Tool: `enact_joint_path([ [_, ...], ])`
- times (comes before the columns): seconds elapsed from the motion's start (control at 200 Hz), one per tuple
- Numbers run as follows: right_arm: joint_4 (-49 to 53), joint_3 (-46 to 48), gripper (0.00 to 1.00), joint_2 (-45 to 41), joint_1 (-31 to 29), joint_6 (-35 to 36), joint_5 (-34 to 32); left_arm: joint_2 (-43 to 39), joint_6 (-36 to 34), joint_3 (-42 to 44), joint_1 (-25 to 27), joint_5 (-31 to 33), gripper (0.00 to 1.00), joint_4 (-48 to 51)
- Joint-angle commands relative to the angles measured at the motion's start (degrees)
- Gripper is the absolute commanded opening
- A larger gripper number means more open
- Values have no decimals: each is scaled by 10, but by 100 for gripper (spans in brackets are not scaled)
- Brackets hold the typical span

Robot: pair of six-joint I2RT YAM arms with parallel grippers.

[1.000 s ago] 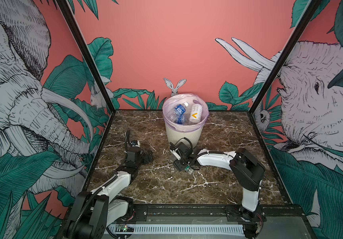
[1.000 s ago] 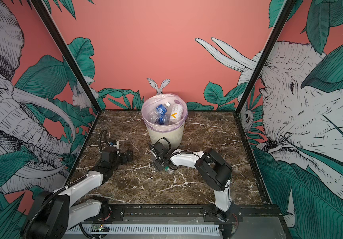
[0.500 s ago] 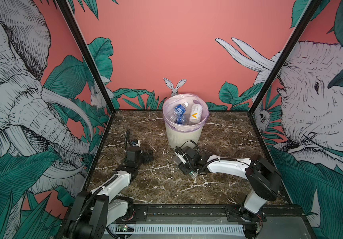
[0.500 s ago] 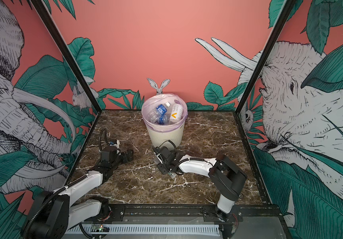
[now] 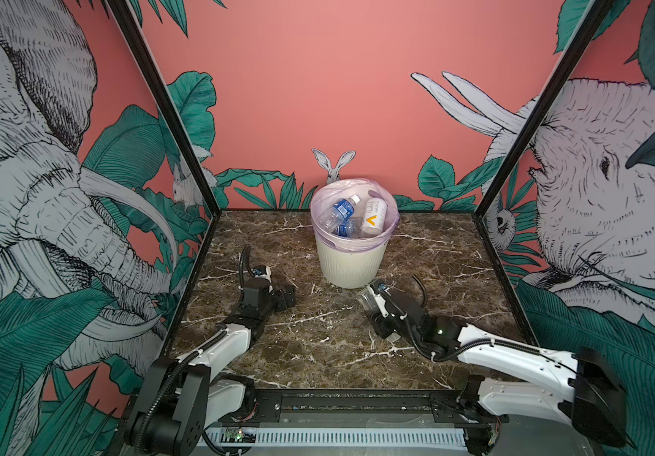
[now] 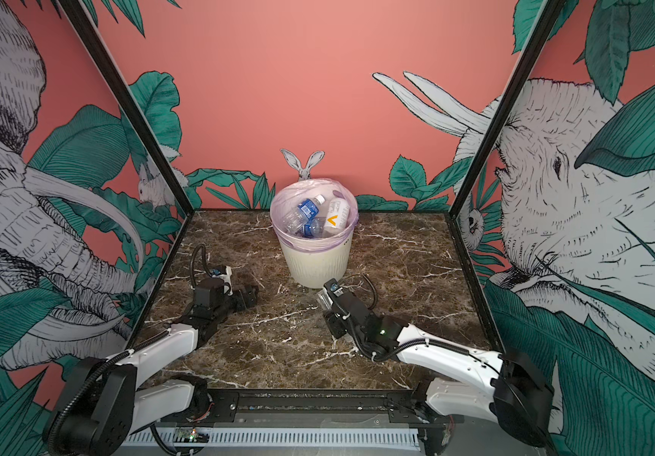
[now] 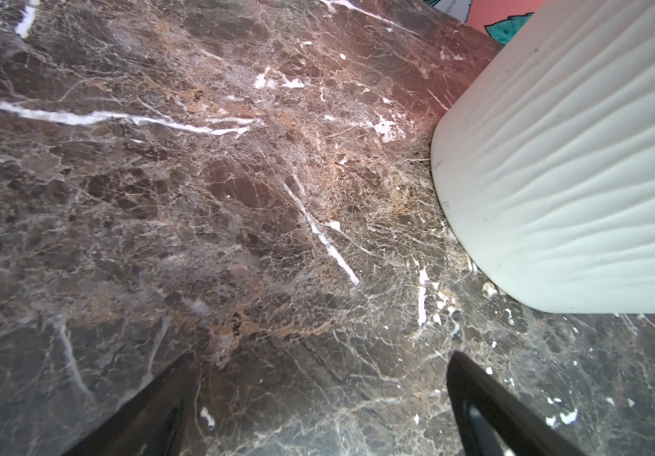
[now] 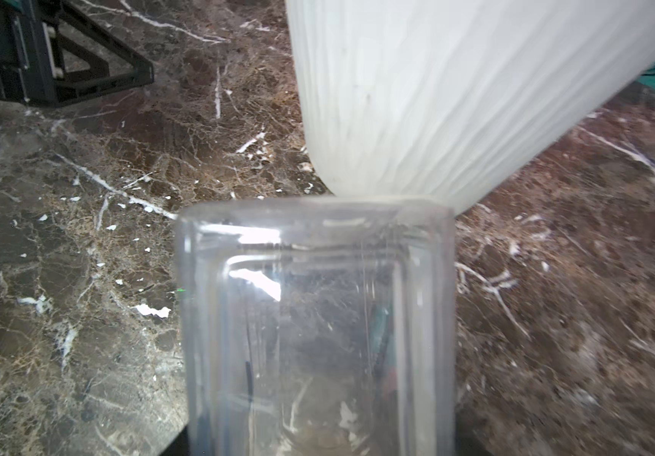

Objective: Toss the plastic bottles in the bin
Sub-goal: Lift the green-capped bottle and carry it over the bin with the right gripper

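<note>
Item 1. Your right gripper (image 5: 375, 312): clamped on a clear bottle (image 5: 366, 299), which you hold above the table. The bottle runs lengthwise out of the jaws. In the right wrist view its squarish base points away from the camera and fills the lower middle, hiding the jaws. Its cap end is out of sight.

Item 2. The bin (image 5: 351, 262): cream-white, ribbed, upright at the back middle of the table. Your held bottle sits just beside its lower wall, on the near right side and well below the rim. Whether the two touch cannot be told.

Item 3. The bag (image 5: 393, 221): pale lilac, folded over the bin's rim.

Item 4. Contents of the bin: a blue-labelled bottle (image 5: 342, 207) with a white cap, leaning. Beside it is a white-labelled bottle (image 5: 373, 216) with a yellow mark, and under them a second blue-labelled bottle (image 5: 351, 228).

Item 5. Your left gripper (image 5: 287, 299): released and empty, jaws spread wide, low over the table. It sits left of the bin and well apart from your right gripper. In the left wrist view its fingertips (image 7: 476, 395) frame marble.

Item 6. The table (image 5: 318, 355): dark brown marble, white veins.
</note>
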State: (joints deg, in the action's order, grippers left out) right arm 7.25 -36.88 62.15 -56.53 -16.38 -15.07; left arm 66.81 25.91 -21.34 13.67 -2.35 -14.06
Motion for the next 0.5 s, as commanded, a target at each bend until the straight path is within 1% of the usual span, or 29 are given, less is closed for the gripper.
enact_joint_path([
  [0.0, -17, 23, 49, -63, -2, -13, -45, -5, -3, -6, -5, -13, 99, -22],
  [0.255, 7, 48, 48, -188, -3, 0, -77, -2, -15, 0, -5, -53, 100, -55],
  [0.49, 26, 36, 47, -248, -3, 18, -101, -1, -20, 4, -5, -73, 100, -71],
])
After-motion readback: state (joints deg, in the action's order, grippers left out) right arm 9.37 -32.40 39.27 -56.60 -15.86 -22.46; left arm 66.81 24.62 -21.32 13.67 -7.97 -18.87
